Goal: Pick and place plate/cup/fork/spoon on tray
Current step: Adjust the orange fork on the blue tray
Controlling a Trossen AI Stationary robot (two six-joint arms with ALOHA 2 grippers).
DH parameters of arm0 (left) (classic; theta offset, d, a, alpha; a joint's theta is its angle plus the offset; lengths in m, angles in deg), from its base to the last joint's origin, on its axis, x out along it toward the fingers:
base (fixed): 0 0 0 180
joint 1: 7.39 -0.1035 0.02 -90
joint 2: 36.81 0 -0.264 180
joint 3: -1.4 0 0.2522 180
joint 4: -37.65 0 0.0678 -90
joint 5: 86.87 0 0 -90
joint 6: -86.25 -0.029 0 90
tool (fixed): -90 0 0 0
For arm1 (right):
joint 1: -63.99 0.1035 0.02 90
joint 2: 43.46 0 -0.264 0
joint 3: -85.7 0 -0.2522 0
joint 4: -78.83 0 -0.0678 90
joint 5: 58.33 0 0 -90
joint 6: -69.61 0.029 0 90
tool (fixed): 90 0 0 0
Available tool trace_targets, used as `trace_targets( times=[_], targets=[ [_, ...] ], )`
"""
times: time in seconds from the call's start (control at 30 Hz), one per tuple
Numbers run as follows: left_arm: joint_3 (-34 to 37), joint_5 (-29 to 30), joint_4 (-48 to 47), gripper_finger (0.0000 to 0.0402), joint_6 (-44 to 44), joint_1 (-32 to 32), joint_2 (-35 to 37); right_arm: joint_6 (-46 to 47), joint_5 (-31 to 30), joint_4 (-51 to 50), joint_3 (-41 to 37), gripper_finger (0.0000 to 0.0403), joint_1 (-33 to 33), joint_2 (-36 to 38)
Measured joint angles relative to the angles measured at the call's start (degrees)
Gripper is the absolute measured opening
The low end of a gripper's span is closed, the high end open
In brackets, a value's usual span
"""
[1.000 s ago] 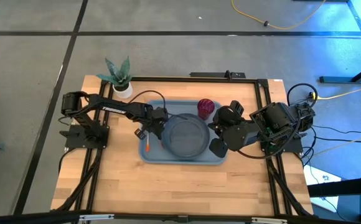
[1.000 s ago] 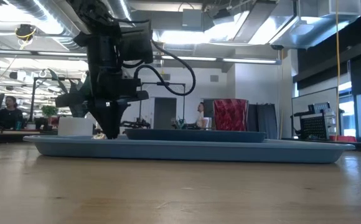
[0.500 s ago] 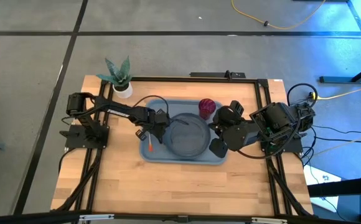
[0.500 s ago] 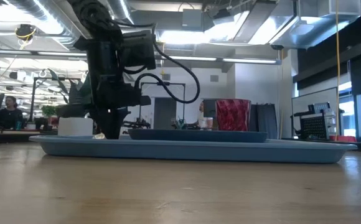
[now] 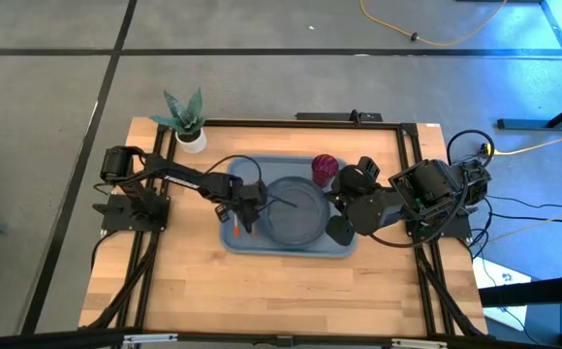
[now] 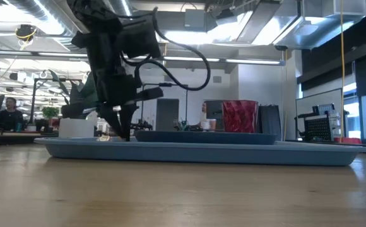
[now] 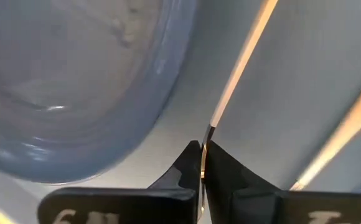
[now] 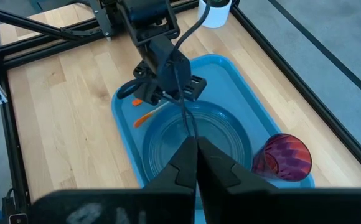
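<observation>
Closing in over the last second, the left gripper (image 5: pixel 245 208) has slid along the tray (image 5: pixel 291 248) toward the plate (image 5: pixel 296 211) and pinched its fingers (image 7: pixel 187 168) together on a thin orange handle (image 7: pixel 239 68), fork or spoon, I cannot tell which. It sits low over the tray floor just beside the plate's rim. Another orange handle (image 5: pixel 234 229) lies close by on the tray. Red cup (image 5: pixel 324 168) stands at the tray's far corner. Right gripper (image 8: pixel 196 149) waits clamped shut above the tray's right side, holding nothing.
</observation>
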Motion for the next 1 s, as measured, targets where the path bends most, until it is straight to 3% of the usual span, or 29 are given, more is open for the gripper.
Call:
trace_targets(
  times=[0.23, 0.57, 0.83, 1.0],
  targets=[
    [1.08, -2.25, -0.14, 0.0004, 0.35, -0.04, -0.22, 0.11, 0.44, 0.0, 0.0, 0.0008, 0.0, 0.0],
    [1.77, -2.39, 1.12, 0.0039, 3.72, -0.24, -0.11, -0.07, 0.46, 0.0, 0.02, 0.0008, 0.0, 0.0],
    [1.94, 6.96, 0.66, 0.0041, 4.78, 0.19, -0.15, -0.11, 0.45, 0.0, 0.02, 0.0008, 0.0, 0.0],
    [1.94, 9.62, 0.79, 0.004, 4.85, 0.96, -0.02, -0.13, 0.46, 0.0, 0.02, 0.0008, 0.0, 0.0]
  ],
)
